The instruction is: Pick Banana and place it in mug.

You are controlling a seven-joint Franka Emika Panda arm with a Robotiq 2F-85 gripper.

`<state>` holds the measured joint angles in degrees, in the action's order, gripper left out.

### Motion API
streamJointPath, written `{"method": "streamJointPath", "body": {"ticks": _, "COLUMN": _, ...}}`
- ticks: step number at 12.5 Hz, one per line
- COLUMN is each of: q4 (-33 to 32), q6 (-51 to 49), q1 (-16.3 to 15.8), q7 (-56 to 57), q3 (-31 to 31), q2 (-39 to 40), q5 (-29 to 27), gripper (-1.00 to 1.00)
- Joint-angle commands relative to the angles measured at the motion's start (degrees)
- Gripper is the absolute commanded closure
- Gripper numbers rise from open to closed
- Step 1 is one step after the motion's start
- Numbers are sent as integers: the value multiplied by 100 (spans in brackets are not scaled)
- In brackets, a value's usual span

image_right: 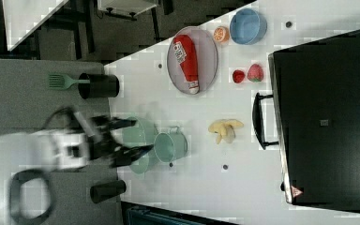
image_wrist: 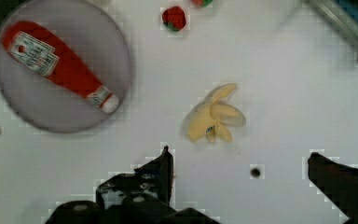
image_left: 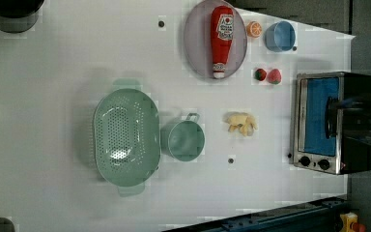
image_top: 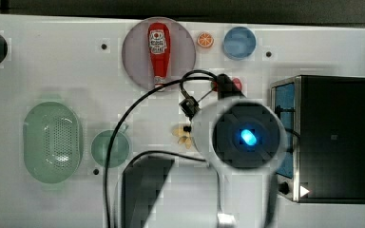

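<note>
Jaws of the black gripper (image_wrist: 240,179) stand wide apart with nothing between them, hanging above the white tabletop (image_left: 53,72) just short of the small pale yellow-cream toy banana (image_wrist: 214,120); I judge that the spread is there to straddle the fruit once the arm comes down over it. The banana lies alone on bare surface near the middle of the tabletop, between the small round dull-green mug (image_left: 184,140) and the silver toaster oven with a blue-tinted door (image_left: 329,123), apart from both. It looks like a peeled fruit, with soft lobes splayed from a stubby core and tan touches at the tips. The mug stands upright, mouth open, beside the oval pale-green perforated basket (image_left: 125,136), ready to receive it.
</note>
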<state>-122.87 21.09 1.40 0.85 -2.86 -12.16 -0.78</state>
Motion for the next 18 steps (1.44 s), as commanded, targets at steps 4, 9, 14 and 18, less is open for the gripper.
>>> {"method": "streamJointPath", "body": {"ticks": 4, "q4": -1279, "q6": 2187, "q1": -36, "q7": 2512, "q3": 86, "q2": 1629, "q5": 118, "gripper": -100}}
{"method": "streamJointPath", "body": {"ticks": 9, "q4": -1333, "q6": 3611, "q1": -39, "q7": 4201, "q3": 89, "q2": 2799, "q5": 126, "gripper": -100}}
{"method": "streamJointPath", "body": {"ticks": 14, "q4": -1405, "q6": 4151, "q1": -49, "q7": 4200, "q3": 91, "q2": 3353, "q5": 125, "gripper": -100}}
{"method": "streamJointPath", "body": {"ticks": 18, "q4": -1469, "q6": 4338, "q1": -59, "q7": 4200, "q3": 100, "q2": 3448, "q5": 124, "gripper": -43}}
